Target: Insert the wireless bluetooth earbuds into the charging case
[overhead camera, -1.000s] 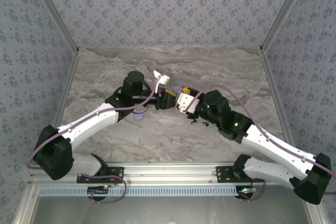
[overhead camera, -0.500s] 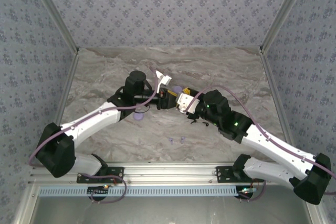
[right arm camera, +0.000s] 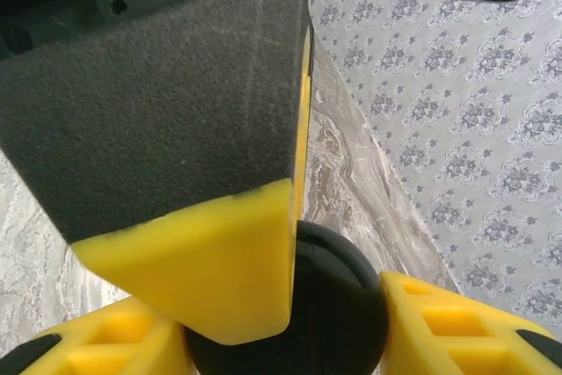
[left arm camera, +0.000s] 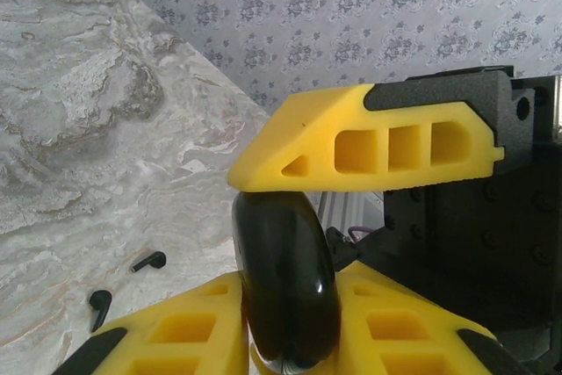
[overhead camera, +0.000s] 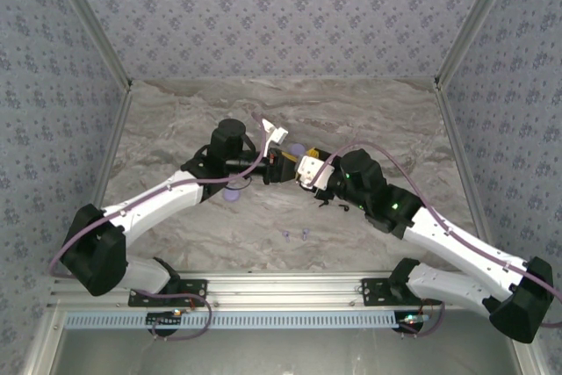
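Observation:
The black round charging case (left arm camera: 285, 278) hangs above the table between both grippers, where the arms meet. My left gripper (left arm camera: 285, 333) is shut on its flat faces, with the case edge-on between the yellow fingers (left arm camera: 176, 335). My right gripper (right arm camera: 290, 340) is half open across its round rim (right arm camera: 347, 313); the right gripper's upper finger (left arm camera: 369, 142) rests on top of the case. Two black earbuds (left arm camera: 149, 261) (left arm camera: 99, 303) lie on the marble below. From above, they are black earbuds (overhead camera: 327, 205) beside the right gripper (overhead camera: 304, 169), with the left gripper (overhead camera: 279, 162) facing it.
Two lavender earbuds (overhead camera: 296, 234) lie near the front middle of the table. A lavender round case (overhead camera: 233, 193) sits under the left arm, and another lavender piece (overhead camera: 299, 148) lies just behind the grippers. Patterned walls (overhead camera: 281, 15) close in the marble table (overhead camera: 176, 129).
My left gripper's jaws have closed in onto the black case. The right gripper has kept its hold, and both arms have barely shifted.

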You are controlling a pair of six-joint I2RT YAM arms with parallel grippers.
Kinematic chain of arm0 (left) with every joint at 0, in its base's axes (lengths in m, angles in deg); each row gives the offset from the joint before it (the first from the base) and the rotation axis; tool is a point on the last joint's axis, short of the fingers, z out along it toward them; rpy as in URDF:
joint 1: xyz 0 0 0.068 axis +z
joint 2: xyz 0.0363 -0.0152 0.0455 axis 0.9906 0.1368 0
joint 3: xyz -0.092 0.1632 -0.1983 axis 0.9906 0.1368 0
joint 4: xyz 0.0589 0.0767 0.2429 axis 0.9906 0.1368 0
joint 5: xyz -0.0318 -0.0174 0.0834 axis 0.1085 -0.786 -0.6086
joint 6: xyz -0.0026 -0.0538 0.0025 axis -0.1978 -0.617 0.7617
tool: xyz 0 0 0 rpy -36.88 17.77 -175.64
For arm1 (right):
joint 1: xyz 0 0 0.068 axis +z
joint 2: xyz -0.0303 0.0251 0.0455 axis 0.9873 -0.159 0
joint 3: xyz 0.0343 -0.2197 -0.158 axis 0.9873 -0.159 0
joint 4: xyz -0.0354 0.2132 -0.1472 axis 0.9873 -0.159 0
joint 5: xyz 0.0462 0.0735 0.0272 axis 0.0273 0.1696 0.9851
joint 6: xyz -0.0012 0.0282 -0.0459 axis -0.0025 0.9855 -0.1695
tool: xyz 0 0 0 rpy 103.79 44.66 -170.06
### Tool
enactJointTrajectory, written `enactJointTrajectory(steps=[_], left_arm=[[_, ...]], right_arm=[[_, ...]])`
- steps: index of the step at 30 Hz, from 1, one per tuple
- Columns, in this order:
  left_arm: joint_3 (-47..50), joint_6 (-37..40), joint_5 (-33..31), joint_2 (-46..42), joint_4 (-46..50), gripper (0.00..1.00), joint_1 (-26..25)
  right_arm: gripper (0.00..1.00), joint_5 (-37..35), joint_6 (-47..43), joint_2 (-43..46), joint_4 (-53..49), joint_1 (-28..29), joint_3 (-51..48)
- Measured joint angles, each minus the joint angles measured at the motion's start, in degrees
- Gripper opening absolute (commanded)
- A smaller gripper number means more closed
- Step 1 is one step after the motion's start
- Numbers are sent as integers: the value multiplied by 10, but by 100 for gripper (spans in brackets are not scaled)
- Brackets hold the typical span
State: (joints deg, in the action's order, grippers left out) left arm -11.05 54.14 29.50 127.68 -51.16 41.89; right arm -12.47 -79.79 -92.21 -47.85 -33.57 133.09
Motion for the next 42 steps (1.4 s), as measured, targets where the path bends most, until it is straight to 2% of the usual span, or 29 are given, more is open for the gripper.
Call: enactJointTrajectory(steps=[7, 10, 14, 16, 22, 30, 42], left_arm=[[2, 25, -12, -2, -3, 15, 0], [12, 47, -26, -16, -5, 13, 0], [39, 89, -43, -47, -24, 13, -2], [54, 120, -57, -63, -35, 13, -10], [75, 207, -83, -86, -52, 10, -49], [96, 259, -125, -92, -75, 9, -71], [96, 270, -137, -94, -82, 8, -74]], right_arm=[[81, 39, 39, 9, -34, -43, 10], [87, 79, 65, 31, -49, -74, 10], [87, 176, 102, 79, -53, -129, 0], [83, 232, 132, 93, -51, -157, -1], [75, 327, 211, 82, -24, -182, -1], [70, 357, 250, 45, -9, -182, 0], [70, 349, 259, 40, -9, -190, 3]])
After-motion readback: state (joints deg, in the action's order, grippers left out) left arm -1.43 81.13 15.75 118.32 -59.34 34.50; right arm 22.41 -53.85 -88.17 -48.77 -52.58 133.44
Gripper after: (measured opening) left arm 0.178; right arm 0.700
